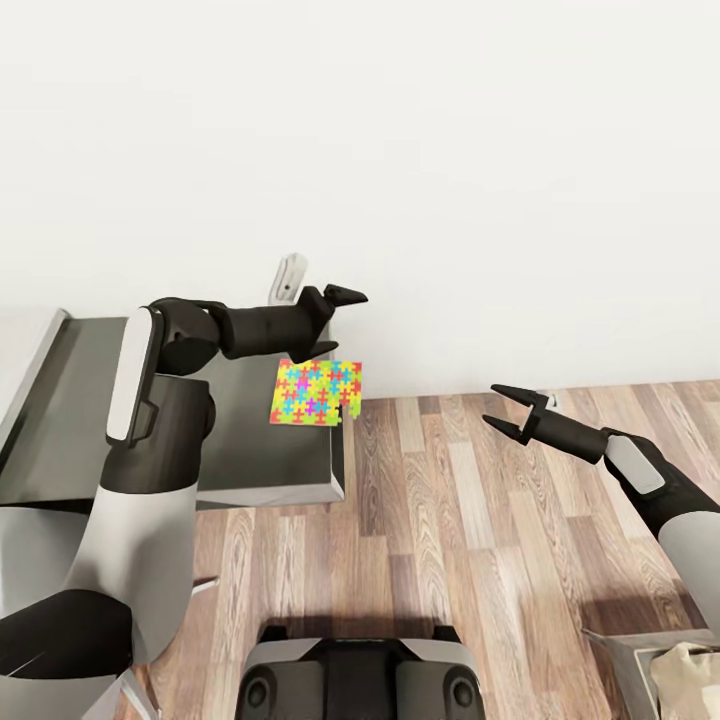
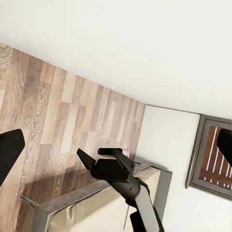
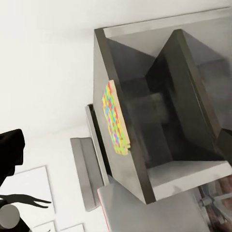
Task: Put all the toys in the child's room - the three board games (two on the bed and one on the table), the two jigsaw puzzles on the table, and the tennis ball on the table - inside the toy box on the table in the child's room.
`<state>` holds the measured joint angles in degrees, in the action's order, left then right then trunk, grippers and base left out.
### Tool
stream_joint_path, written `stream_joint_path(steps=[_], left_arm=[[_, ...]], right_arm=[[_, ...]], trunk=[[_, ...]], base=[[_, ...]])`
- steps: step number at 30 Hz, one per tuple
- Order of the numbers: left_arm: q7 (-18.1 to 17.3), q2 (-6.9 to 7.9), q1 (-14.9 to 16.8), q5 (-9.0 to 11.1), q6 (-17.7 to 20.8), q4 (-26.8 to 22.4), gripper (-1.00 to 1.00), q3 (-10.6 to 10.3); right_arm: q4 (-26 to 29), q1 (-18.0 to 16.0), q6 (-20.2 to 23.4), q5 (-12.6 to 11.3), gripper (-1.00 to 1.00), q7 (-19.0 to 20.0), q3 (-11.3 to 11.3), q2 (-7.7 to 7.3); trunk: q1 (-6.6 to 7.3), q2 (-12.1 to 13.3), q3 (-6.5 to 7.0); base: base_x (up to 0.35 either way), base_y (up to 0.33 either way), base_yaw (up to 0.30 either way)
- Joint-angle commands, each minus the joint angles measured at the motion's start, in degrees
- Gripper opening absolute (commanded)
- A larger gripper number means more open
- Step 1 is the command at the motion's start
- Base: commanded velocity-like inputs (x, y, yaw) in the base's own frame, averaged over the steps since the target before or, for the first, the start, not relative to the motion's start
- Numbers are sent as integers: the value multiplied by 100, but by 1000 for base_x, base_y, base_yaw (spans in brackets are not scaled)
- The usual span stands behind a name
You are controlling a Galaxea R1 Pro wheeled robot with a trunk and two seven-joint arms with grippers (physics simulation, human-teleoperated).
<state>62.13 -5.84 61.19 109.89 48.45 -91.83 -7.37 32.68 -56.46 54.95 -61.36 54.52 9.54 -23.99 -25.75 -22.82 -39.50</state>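
jigsaw puzzle [image 1: 316, 392] on table edge, just below parted, empty left gripper [image 1: 338, 322], right gripper [image 1: 512, 410] spread, empty

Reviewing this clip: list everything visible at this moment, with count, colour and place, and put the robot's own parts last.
jigsaw puzzle: one, multicoloured, at the table's right edge, below the left gripper; it is resting there, not held.
table: one, dark grey, flat-topped, at the head view's left.
floor: wood planks, brown, centre and right.
wall: white, behind everything.
framed panel: one, grey frame with a brown slatted inside, on the wall in the left wrist view.
grey box with beige contents: one, lower right corner.
left gripper: black, above the puzzle.
right gripper: black, open, over the floor.
robot base: grey and black, bottom centre.
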Motion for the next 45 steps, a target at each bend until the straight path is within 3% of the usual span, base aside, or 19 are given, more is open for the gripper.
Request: stream_joint_path(steps=[1, 13, 22, 45], left_arm=[[60, -4, 5, 47, 16, -3, 100, 6], [47, 16, -49, -28, 23, -9, 100, -4], [53, 21, -61, 27, 24, 4, 100, 17], [46, 13, -63, 51, 24, 17, 100, 9]], right_arm=[[-6, -6, 13, -19, 100, 22, 29, -7], [44, -4, -19, -15, 100, 20, 36, 7], [53, 1, -27, 2, 100, 15, 39, 38], [39, -5, 4, 238, 100, -3, 32, 44]], trunk=[[-3, -10, -10], [-3, -10, -19], [-3, -10, -28], [-3, -10, -218]], base=[[0, 0, 0], [113, 0, 0], [154, 0, 0], [11, 0, 0]])
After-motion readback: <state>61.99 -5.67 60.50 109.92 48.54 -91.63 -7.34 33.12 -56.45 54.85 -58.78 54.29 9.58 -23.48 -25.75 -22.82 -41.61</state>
